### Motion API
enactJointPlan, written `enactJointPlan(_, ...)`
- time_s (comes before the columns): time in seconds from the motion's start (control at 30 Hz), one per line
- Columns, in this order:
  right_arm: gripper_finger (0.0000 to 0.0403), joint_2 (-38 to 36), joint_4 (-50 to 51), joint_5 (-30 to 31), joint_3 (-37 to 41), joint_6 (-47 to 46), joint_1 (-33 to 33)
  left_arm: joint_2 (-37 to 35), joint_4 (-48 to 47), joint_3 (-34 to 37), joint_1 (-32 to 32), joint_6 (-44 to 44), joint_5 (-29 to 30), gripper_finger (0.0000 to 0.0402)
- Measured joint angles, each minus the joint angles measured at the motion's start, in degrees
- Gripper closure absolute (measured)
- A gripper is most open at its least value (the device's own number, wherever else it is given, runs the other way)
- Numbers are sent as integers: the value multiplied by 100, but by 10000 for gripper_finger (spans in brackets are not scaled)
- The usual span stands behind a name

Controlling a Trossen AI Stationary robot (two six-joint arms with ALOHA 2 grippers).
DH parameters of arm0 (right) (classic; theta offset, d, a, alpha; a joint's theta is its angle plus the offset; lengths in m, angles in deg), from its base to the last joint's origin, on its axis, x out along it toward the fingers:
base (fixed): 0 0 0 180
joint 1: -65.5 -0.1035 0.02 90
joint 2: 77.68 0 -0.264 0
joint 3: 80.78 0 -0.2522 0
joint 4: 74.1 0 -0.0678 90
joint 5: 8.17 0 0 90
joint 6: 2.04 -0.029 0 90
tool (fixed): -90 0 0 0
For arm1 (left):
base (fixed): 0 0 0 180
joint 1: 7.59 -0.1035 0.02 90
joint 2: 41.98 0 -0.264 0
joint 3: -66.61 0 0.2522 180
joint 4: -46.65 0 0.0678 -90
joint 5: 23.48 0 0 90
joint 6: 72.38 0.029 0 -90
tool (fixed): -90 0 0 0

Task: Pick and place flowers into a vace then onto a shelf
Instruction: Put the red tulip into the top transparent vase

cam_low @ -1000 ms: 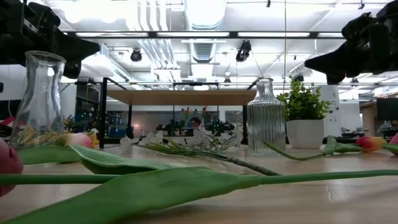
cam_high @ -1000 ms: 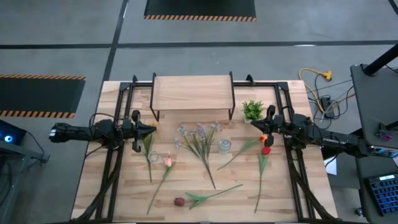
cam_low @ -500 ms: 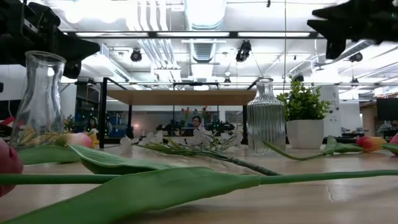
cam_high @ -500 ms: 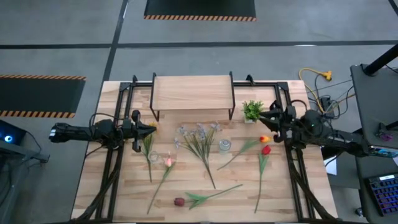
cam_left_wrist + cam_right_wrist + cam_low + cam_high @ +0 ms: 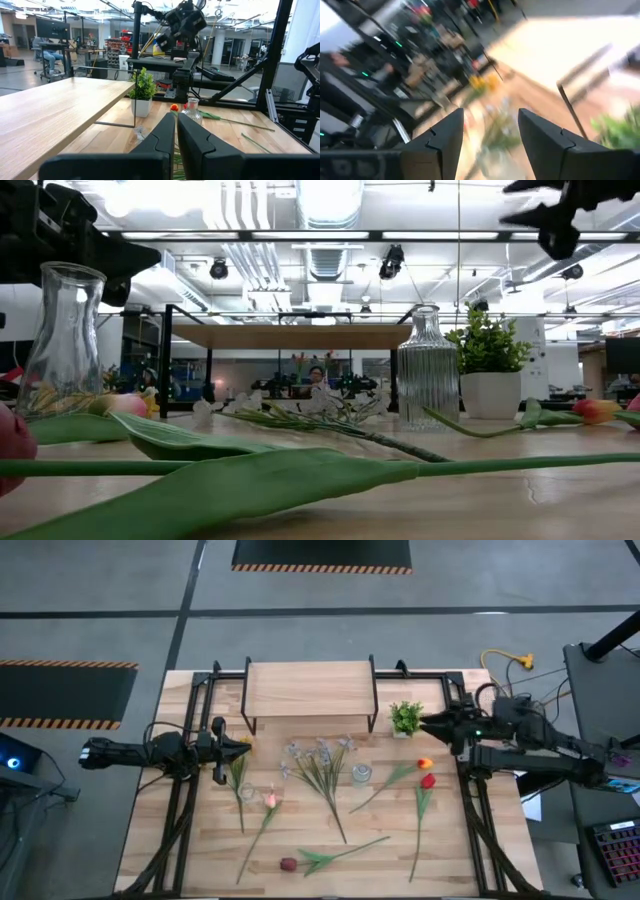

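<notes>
Several flowers lie flat on the table: a white spray (image 5: pixel 320 766), an orange tulip (image 5: pixel 425 763), a red tulip (image 5: pixel 428 781), a pink tulip (image 5: pixel 270 800) and a maroon one (image 5: pixel 288 864). A ribbed glass vase (image 5: pixel 361 774) (image 5: pixel 428 368) and a smooth one (image 5: pixel 247 793) (image 5: pixel 62 340) stand upright among them. The shelf (image 5: pixel 310 688) stands at the far middle. My left gripper (image 5: pixel 243 745) (image 5: pixel 176 135) hovers shut at the left, holding nothing. My right gripper (image 5: pixel 425 723) (image 5: pixel 540 205) is open, high above the table's right side, beside the potted plant (image 5: pixel 406 718).
A small potted plant (image 5: pixel 488 375) stands right of the shelf's legs. Black metal frames (image 5: pixel 190 770) run along both table sides. Bare wood shows along the near edge (image 5: pixel 200 875). The right wrist view is blurred.
My right gripper has risen higher beside the potted plant and drawn back toward the table's far right, opening its fingers on the way. The flowers and vases lie as before.
</notes>
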Motion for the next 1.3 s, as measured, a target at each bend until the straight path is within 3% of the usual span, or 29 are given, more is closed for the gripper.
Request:
enactJointPlan(0.3, 223, 1049, 592, 87, -682, -914, -498, 0, 0, 0, 0, 0, 0, 398)
enactJointPlan(0.77, 223, 2799, 1324, 953, -1319, -3143, -2757, 0, 0, 0, 0, 0, 0, 398)
enactJointPlan(1.07, 224, 3951, 3077, 1857, -2185, -4813, -3844, 0, 0, -1, 2, -2, 0, 398)
enactJointPlan(1.3, 243, 4850, 4290, 1906, -2410, -5872, -4360, 0, 0, 0, 0, -2, 0, 398)
